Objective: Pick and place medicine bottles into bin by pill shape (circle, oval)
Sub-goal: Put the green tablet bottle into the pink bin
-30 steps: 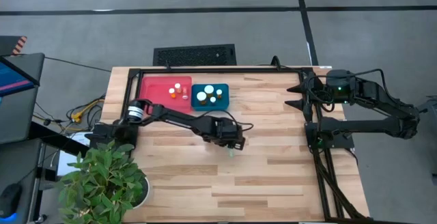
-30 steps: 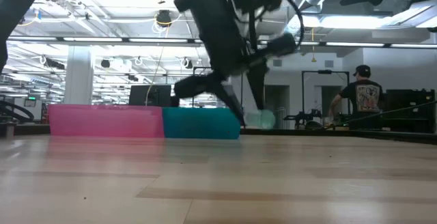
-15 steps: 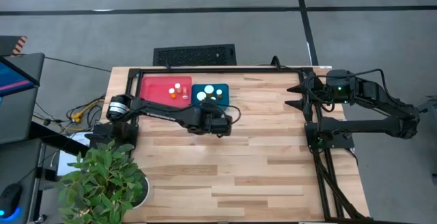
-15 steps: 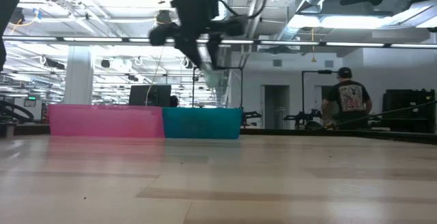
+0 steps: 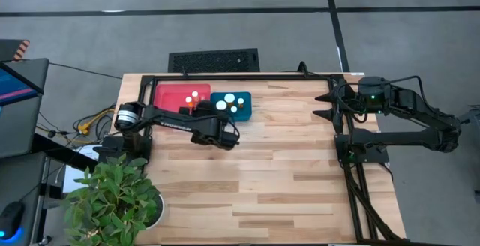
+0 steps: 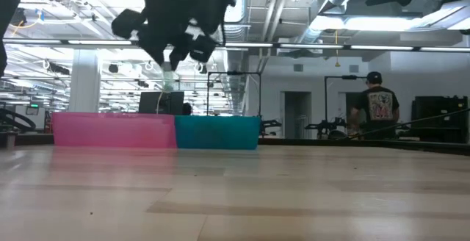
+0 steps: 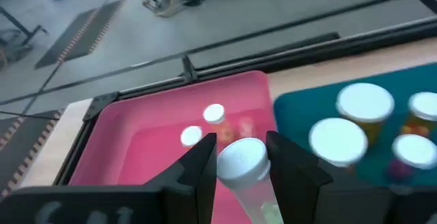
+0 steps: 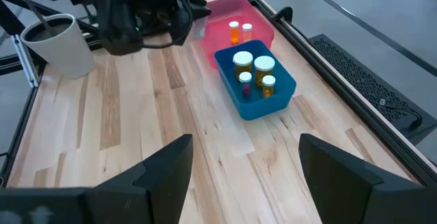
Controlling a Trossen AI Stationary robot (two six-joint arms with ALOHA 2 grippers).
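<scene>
My left gripper (image 7: 239,149) is shut on a small clear medicine bottle with a white cap (image 7: 240,161). It hangs over the near edge of the pink bin (image 5: 174,96), beside the teal bin (image 5: 244,114), and well above both in the low view (image 6: 175,54). Two small bottles (image 7: 214,113) stand in the pink bin. Several white-capped bottles (image 8: 244,59) stand in the teal bin. My right gripper (image 8: 246,156) waits open at the table's right side (image 5: 326,105) with nothing between its fingers. My left gripper pinches the bottle at its cap (image 7: 254,195) end between its two fingers (image 7: 205,157). The fingers slant down toward the pink bin and lie across the bottle. The body hangs down below the fingertips. The bottle is lifted clear of table and bins.
A potted plant (image 5: 112,197) stands at the near left corner; its white pot (image 8: 58,43) shows in the right wrist view. A black frame rail (image 5: 240,76) runs along the far edge, with a black perforated panel behind it. A person (image 6: 378,107) stands far off in the room.
My left gripper has risen from just above the table and gone toward the far left, to the bins. It has tipped from pointing down to a shallow slant. It stays shut on the bottle, which has been carried up above the bins' rims.
</scene>
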